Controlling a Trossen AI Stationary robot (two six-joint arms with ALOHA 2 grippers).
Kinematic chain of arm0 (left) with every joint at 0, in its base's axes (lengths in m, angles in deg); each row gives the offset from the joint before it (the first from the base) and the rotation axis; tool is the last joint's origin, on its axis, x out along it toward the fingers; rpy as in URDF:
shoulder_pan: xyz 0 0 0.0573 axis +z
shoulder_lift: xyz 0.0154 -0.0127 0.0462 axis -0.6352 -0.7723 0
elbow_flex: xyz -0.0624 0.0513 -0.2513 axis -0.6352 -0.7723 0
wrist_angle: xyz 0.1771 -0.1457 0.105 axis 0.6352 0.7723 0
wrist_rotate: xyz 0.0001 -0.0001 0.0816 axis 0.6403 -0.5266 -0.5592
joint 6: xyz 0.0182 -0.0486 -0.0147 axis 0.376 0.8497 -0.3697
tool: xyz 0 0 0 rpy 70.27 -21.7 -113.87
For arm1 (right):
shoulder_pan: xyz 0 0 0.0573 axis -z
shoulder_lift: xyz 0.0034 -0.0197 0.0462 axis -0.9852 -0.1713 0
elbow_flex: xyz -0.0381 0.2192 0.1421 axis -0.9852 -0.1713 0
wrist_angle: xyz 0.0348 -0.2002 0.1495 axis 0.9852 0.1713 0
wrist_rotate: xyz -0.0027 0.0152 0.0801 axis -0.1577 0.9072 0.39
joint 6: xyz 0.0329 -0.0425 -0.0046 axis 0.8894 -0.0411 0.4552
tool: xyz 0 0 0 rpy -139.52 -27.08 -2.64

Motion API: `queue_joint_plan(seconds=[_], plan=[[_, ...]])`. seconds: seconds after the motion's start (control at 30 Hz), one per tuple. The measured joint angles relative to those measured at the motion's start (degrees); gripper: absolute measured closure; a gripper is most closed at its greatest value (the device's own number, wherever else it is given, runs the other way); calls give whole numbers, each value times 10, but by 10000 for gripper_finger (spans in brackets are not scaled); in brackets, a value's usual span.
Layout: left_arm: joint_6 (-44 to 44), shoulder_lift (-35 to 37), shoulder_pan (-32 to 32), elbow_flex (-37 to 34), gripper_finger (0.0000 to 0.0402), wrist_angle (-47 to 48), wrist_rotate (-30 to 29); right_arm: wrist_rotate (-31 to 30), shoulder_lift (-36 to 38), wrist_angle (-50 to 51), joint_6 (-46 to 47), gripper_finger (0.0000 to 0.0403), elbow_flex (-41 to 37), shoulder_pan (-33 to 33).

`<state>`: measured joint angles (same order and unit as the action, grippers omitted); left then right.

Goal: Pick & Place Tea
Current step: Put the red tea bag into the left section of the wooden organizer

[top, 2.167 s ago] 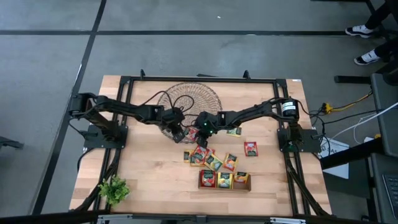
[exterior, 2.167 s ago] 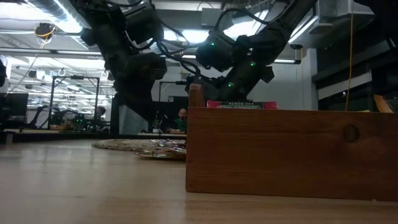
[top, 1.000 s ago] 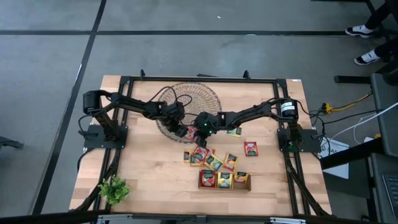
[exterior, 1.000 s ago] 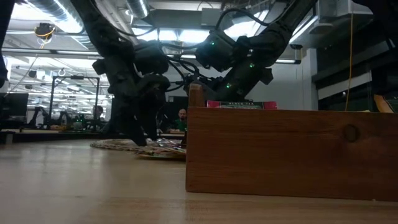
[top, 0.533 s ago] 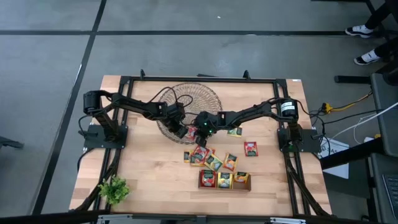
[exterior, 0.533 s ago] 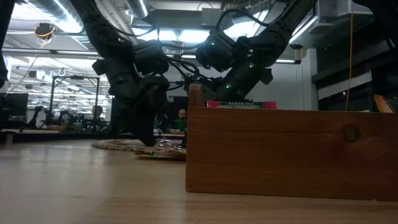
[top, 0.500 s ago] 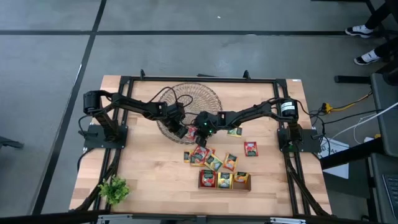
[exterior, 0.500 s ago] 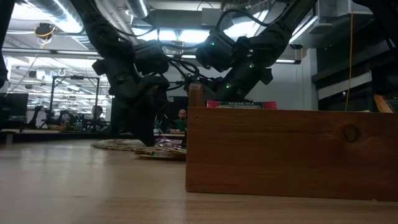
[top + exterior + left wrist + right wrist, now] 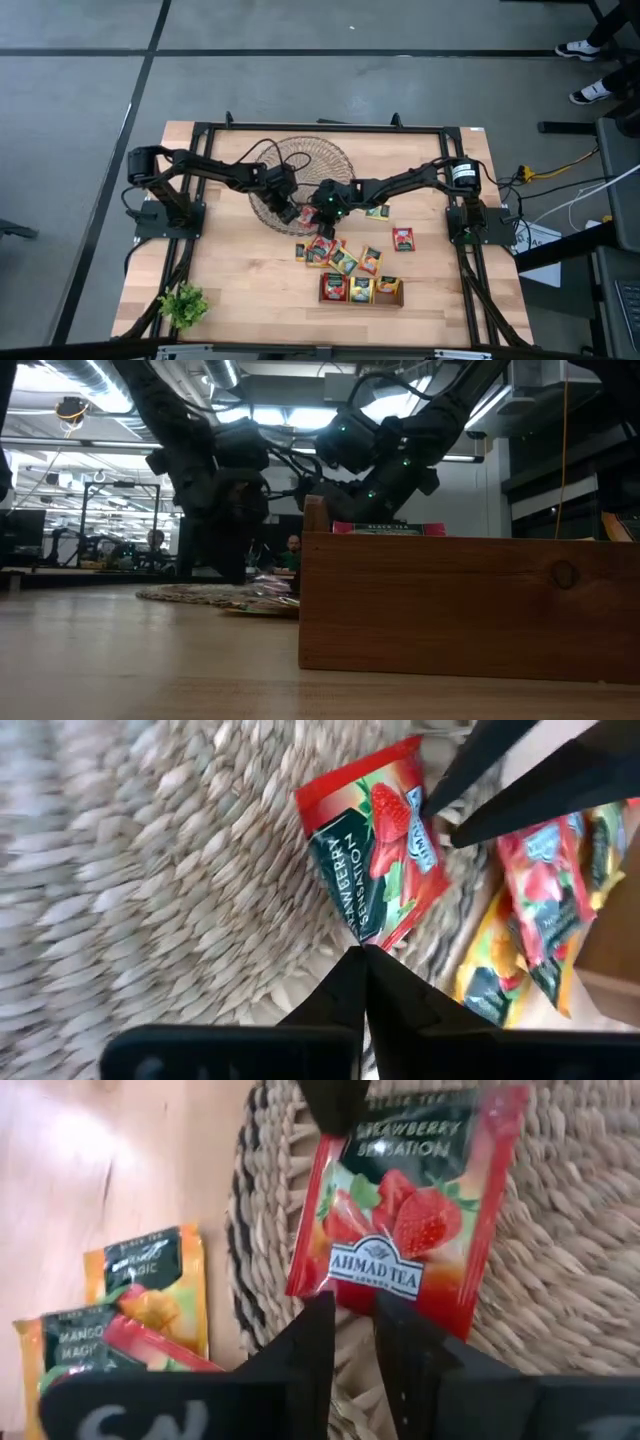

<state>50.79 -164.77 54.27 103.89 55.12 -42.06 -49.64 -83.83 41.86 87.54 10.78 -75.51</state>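
Observation:
A red strawberry tea sachet (image 9: 375, 860) hangs over the near rim of the round wicker dish (image 9: 300, 160), between my two grippers. My left gripper (image 9: 362, 952) comes from the table's left and is shut on it. My right gripper (image 9: 355, 1315) comes from the right and is open. Its two fingers stand at either side of the sachet's opposite edge (image 9: 350, 1295). More tea sachets (image 9: 343, 260) lie loose on the table near the dish. Others stand in the wooden tray (image 9: 361, 301). My left gripper pinches one corner of the red sachet (image 9: 367, 938) between its two fingertips, slanting down from the table's left. The sachet sticks out flat beyond the fingers, tilted, over the dish's woven rim. My right gripper's fingertips (image 9: 318, 1320) flank the far edge; whether they touch it I cannot tell.
Orange and yellow sachets (image 9: 150, 1290) lie on the wood just beside the dish's rim. Single sachets (image 9: 403, 238) lie toward the right. The tray fills the front of the low view (image 9: 470, 605). A small green plant (image 9: 183, 305) stands at the near left corner.
In the low view my left gripper's fingers have come together beside the dish, and it has then risen slightly. My right arm has kept its place.

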Motion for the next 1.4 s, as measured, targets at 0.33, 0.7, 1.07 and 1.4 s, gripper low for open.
queue_joint_plan(seconds=[0.33, 0.7, 1.07, 1.4], plan=[[-79, 100, -8, 1, 399, 97, -52, 20, 80, 36, -25, 319, 0, -1], [-114, 137, -98, 74, 399, 197, -130, 30, 221, 160, -74, 319, 1, -8], [-116, 89, -154, 177, 400, 242, -127, -52, 374, 410, -56, 319, 1, 5], [-147, 8, -183, 277, 400, 258, -96, -183, 389, 586, -14, 319, 1, 16]])
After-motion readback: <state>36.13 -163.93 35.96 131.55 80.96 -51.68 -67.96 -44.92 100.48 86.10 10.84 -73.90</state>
